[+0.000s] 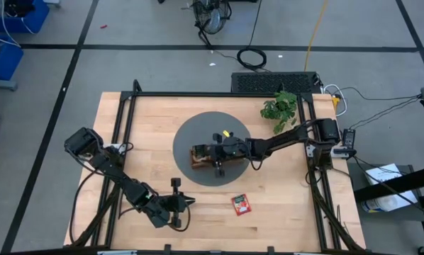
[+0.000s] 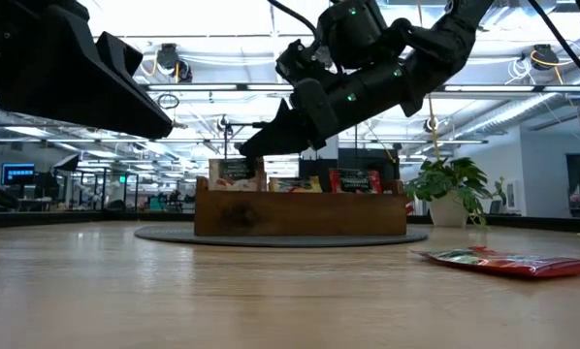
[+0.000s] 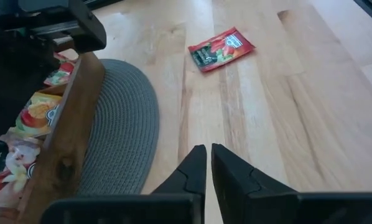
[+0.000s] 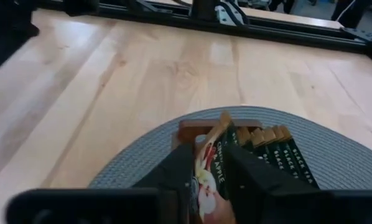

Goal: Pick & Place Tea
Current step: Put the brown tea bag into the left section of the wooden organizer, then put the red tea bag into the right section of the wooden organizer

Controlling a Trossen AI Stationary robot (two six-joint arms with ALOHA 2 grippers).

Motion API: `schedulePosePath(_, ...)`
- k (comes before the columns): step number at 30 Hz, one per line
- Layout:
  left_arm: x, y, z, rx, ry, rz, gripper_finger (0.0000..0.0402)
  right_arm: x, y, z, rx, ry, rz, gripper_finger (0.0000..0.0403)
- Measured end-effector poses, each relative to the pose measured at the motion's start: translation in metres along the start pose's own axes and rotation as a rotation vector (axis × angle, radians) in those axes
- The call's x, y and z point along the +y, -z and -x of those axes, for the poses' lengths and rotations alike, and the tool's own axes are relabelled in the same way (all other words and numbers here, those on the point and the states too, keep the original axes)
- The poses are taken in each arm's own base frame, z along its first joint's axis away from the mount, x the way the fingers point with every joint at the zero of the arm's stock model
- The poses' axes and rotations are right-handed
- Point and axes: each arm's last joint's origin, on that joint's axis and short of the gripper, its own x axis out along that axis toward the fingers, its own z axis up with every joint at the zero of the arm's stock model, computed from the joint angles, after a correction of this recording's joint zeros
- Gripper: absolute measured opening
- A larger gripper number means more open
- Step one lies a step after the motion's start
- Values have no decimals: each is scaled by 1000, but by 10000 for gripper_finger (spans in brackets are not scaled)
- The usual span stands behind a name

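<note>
A brown wooden tray (image 1: 200,157) stands on a round grey mat (image 1: 191,138), with tea sachets upright in its compartments (image 2: 353,180). My right gripper (image 2: 249,147) hovers open just above the tray's left end. Its fingers frame a pale sachet marked "apple" (image 4: 209,171), which stands in the tray beside several dark green ones (image 4: 279,152). One red sachet (image 1: 241,204) lies flat on the bare wood near the front edge. My left gripper (image 3: 208,152) hangs over the table to the left of that sachet, shut and holding nothing.
A potted green plant (image 1: 279,108) stands at the back right of the table. Black rails (image 1: 219,94) frame the table. Open wood lies between the mat and the red sachet (image 3: 221,48).
</note>
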Motion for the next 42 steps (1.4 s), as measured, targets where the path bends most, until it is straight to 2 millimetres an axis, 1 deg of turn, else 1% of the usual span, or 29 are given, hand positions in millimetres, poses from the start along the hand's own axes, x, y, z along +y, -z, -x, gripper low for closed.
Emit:
schedulePosePath(5,0,0,0,0,0,5,35,0,4,0,39,19,3,26)
schedulePosePath(8,0,0,0,-1,0,5,35,0,9,0,97,17,2,4)
schedulePosePath(11,0,0,0,-1,0,6,35,0,10,0,102,36,3,9)
schedulePosePath(15,0,0,0,-1,0,6,35,0,2,0,25,44,11,23)
schedulePosePath(18,0,0,0,-1,0,7,35,5,-4,1,-22,36,24,30)
schedulePosePath(20,0,-1,0,-6,2,11,35,10,-9,5,-25,22,49,35)
schedulePosePath(22,0,-1,0,-8,3,29,35,17,-18,14,-21,2,91,37)
schedulePosePath(25,0,-1,-2,11,54,93,35,37,-25,34,10,-55,181,25)
schedulePosePath(27,0,-3,-4,15,107,141,35,55,-23,52,24,-110,223,9)
schedulePosePath(29,0,-8,-6,-13,155,179,31,73,-18,71,16,-157,237,4)
schedulePosePath(31,-2,-10,-14,-52,209,197,14,88,-11,90,19,-167,215,4)
schedulePosePath(33,-3,-9,-23,-72,250,173,6,103,1,108,40,-192,194,1)
schedulePosePath(36,-4,-10,-51,-58,267,181,5,127,22,132,99,-298,175,1)
schedulePosePath(38,-3,-10,-74,-12,254,156,4,144,34,143,121,-362,151,1)
schedulePosePath(40,-3,-16,-98,-6,257,144,5,158,46,150,159,-396,129,1)
schedulePosePath(42,-2,-26,-116,8,268,99,6,171,55,152,189,-380,107,0)
